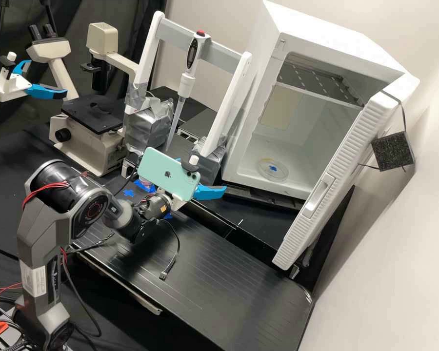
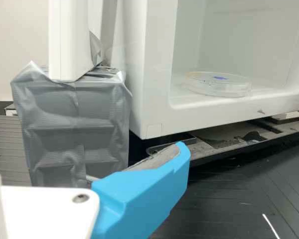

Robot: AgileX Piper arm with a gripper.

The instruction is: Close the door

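Door [image 1: 322, 195] open, gripper [image 1: 205, 181] spread and empty

High view: the door juts from the right of the cabinet [image 1: 334, 29], the gripper off its left; likely it must round the door's free edge. Wrist view: bare finger [image 2: 144, 199] near the cabinet's corner.

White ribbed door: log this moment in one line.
White ribbed door: open | round clear dish: inside white boxy cabinet | bright blue gripper finger: clear of door | closing: not done

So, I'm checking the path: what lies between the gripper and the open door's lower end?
In the high view, black bench top with a short white mark lies there, toward the door.
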